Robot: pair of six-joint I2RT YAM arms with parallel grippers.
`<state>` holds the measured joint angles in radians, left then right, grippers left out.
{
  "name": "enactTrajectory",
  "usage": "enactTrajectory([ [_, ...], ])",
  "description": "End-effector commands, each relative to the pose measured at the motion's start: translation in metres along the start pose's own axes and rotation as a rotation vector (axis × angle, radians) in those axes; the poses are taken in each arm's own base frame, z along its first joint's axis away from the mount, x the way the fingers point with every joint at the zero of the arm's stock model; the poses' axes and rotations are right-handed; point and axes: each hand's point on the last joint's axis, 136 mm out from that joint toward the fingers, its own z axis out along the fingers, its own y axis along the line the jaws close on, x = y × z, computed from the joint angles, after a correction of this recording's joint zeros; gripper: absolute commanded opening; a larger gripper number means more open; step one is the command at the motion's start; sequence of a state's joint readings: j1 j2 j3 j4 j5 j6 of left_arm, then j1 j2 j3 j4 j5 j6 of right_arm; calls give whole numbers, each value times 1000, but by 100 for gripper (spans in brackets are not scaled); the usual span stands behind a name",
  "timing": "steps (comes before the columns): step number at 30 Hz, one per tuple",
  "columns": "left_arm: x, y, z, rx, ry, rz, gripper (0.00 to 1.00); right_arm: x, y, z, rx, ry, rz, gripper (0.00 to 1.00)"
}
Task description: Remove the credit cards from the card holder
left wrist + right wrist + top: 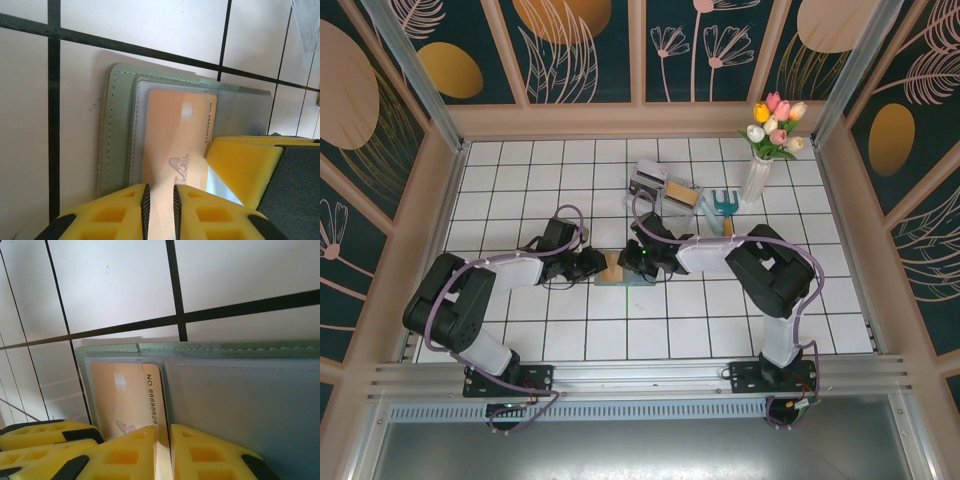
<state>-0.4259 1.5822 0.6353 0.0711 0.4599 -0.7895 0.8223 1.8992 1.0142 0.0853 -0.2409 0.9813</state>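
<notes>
At the card holder, left pincer [159,210] is near-closed; right pincer [163,452] is at the credit card's edge.

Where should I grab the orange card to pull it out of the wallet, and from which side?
Grip the long edge of the orange card nearest the right gripper, coming in low from that side. It lies flat in the open wallet, the clear sleeve bordering its other three edges, so likely only that edge can be pinched and slid out sideways.
</notes>
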Motion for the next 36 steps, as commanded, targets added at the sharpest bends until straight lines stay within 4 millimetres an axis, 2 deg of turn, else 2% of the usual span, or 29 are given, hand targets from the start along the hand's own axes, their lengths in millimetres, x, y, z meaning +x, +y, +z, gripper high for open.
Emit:
enactTrajectory([
  [1, 4, 5, 4, -18, 11, 14, 22, 9, -9, 6, 42, 38, -25, 17],
  [6, 5, 9, 5, -24, 13, 13, 22, 13, -6, 5, 19, 59, -67, 17],
  [11, 7, 13, 5, -37, 12, 10, 22, 17, 6, 0, -32, 76, -153, 18],
  [19, 10, 20, 7, -52, 15, 1, 22, 21, 10, -4, -66, 87, -196, 10],
  [24, 7, 21, 3, -72, -4, 0, 23, 13, 0, -7, -7, 52, -187, 1],
  [29, 6, 29, -2, -124, -22, 12, 27, 9, -14, -17, 45, 36, -178, 0],
  [36, 4, 19, -2, -83, -23, 18, 29, 9, -15, -26, 26, 37, -178, 1],
])
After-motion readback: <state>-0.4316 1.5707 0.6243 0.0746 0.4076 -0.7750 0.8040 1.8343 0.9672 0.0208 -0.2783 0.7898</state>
